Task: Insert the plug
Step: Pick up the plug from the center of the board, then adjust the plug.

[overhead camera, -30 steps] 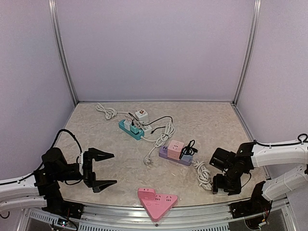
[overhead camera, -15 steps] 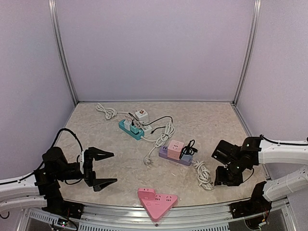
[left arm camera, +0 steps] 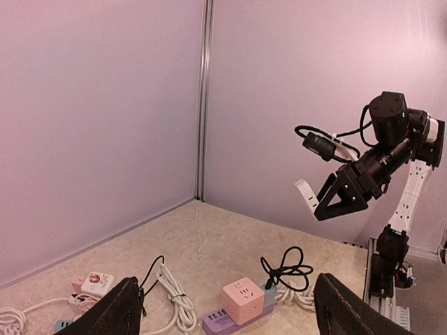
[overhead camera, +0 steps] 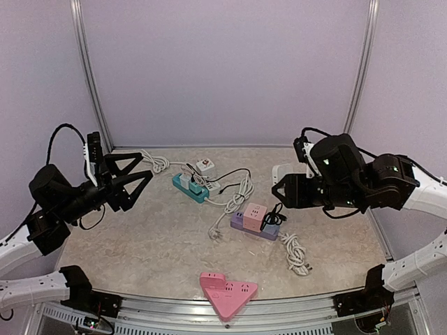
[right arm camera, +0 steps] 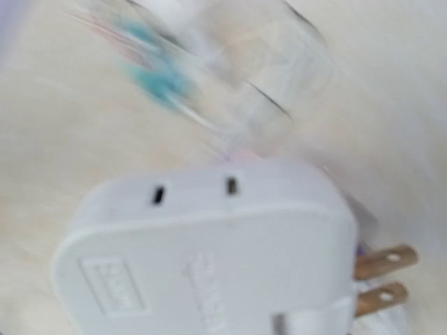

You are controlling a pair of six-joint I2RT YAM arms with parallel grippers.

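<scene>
Right fingers (overhead camera: 280,190) were clamped on the white plug (right arm camera: 202,258), up in the air over the worktop (overhead camera: 154,237), its 2 prongs (right arm camera: 383,261) bare. Left fingers (overhead camera: 138,160) hung wide apart, holding nothing. Purple strip (overhead camera: 241,225) down below had a pink cube (overhead camera: 255,213) sitting on it.

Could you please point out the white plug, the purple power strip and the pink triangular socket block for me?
white plug (right arm camera: 202,251), right wrist view, middle of its flat body.
purple power strip (overhead camera: 239,222), top external view, its left end.
pink triangular socket block (overhead camera: 230,292), top external view, its top face.
</scene>
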